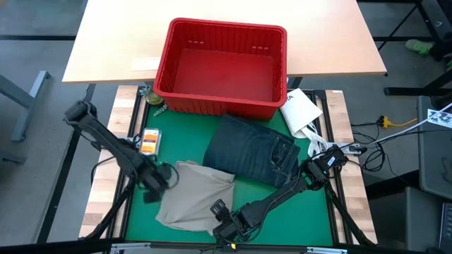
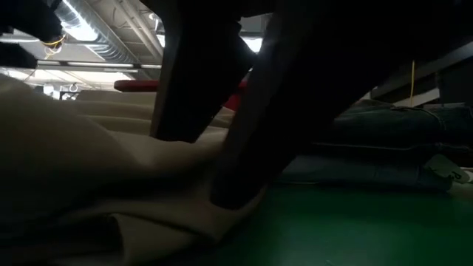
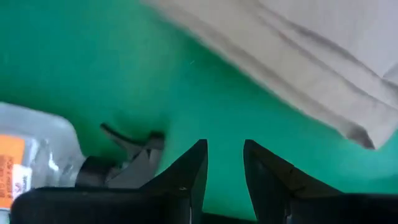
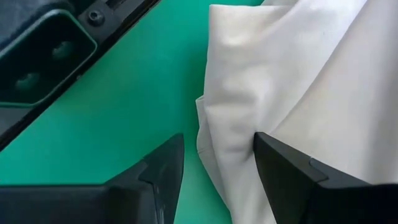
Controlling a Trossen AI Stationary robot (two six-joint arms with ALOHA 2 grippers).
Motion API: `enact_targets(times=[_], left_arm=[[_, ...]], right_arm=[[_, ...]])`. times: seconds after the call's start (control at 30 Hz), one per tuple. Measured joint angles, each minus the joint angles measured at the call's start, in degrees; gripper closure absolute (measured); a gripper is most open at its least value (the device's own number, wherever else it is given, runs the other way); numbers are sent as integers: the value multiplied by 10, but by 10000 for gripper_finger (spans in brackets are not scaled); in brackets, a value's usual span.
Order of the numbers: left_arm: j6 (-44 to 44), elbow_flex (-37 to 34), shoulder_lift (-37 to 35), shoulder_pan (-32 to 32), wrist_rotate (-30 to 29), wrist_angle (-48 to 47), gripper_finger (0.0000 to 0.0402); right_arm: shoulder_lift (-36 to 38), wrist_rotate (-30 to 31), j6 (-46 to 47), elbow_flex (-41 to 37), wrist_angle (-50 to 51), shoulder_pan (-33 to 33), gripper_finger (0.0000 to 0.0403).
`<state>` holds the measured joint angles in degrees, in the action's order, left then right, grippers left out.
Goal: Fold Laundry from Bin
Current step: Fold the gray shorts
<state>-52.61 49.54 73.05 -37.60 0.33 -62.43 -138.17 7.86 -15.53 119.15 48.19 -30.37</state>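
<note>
The tan khaki trousers point(image 1: 194, 194) lay folded into a rough square on the green mat point(image 1: 282, 212) near the front of the table point(image 1: 99, 197). The left pincer point(image 1: 157, 176) stood just beside their left edge, its two dark fingers point(image 3: 186, 171) a narrow gap apart over bare mat, gripping nothing. The right pincer point(image 1: 226, 219) sat at the trousers' front right corner; in its wrist view the fingers point(image 4: 283, 165) stood fairly wide, with a folded edge of the pale cloth lying between them but not pinched.

The khaki fabric was soft and matte, with rounded folds and a stitched hem. Behind it lay the dark blue denim jeans point(image 1: 254, 148), folded into a thick, rough rectangle, touching the trousers at one corner. The bright red bin point(image 1: 222, 67) stood beyond the jeans, rectangular hard plastic with ribbed slotted sides and a rolled rim. A white flat packet point(image 1: 300, 109) lay to the right of the bin, and a small orange-labelled packet point(image 1: 149, 141) lay left of the trousers.
</note>
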Motion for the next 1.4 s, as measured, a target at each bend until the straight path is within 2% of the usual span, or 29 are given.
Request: enact_targets(times=[0.13,0.23,0.33,0.43,0.53,0.7,0.9,1.2,1.4], left_arm=[[-61,-106,-149,9,-4,98,303],[-139,-202,-249,8,-22,259,303],[-221,-288,-316,1,-36,415,303],[-263,-347,-346,-9,-71,543,303],[-268,-381,-349,-20,-90,594,303],[-297,-396,-336,-30,-107,599,303],[-314,-397,-306,-42,-113,605,303],[-330,-397,-250,-63,-121,672,303],[-345,-397,-216,-68,-121,673,303]], right_arm=[[0,0,0,0,3,0,207],[0,0,0,0,3,0,207],[0,0,0,0,2,0,207],[0,0,0,0,1,0,207],[0,0,1,0,0,0,207],[0,0,2,0,0,0,207],[0,2,2,0,-2,0,207],[0,6,3,0,-3,0,207],[0,6,3,0,-9,0,207]])
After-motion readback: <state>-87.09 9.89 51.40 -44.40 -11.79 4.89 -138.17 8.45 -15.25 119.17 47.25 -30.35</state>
